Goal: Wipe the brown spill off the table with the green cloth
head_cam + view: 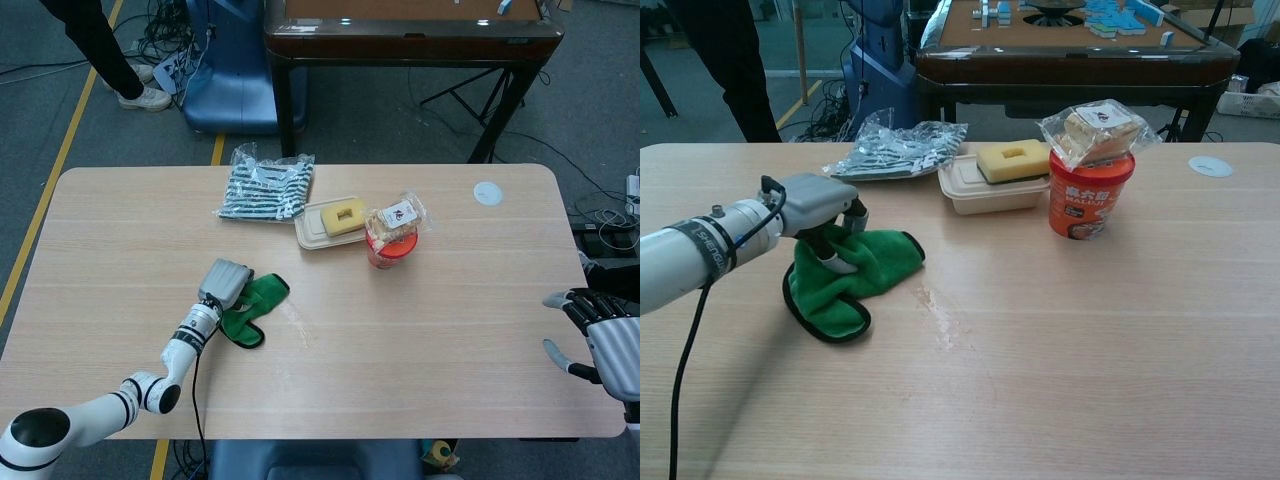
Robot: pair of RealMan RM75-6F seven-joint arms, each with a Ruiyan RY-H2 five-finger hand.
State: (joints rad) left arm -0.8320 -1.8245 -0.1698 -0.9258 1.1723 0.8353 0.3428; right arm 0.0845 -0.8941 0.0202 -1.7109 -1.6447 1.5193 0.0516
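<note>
The green cloth (255, 303) (855, 275) lies crumpled on the wooden table, left of centre. My left hand (225, 282) (822, 205) presses down on its left part, fingers curled into the fabric. Just right of the cloth a faint pale smear of the spill (296, 322) (940, 314) shows on the wood. My right hand (600, 335) hangs at the table's right edge, fingers spread, holding nothing; the chest view does not show it.
A red noodle cup (391, 245) (1090, 193) with a snack packet on top stands mid-table, next to a beige box with a yellow sponge (333, 222) (1012, 170). A striped plastic bag (266, 186) (898, 148) lies behind. A white disc (487, 193) sits far right.
</note>
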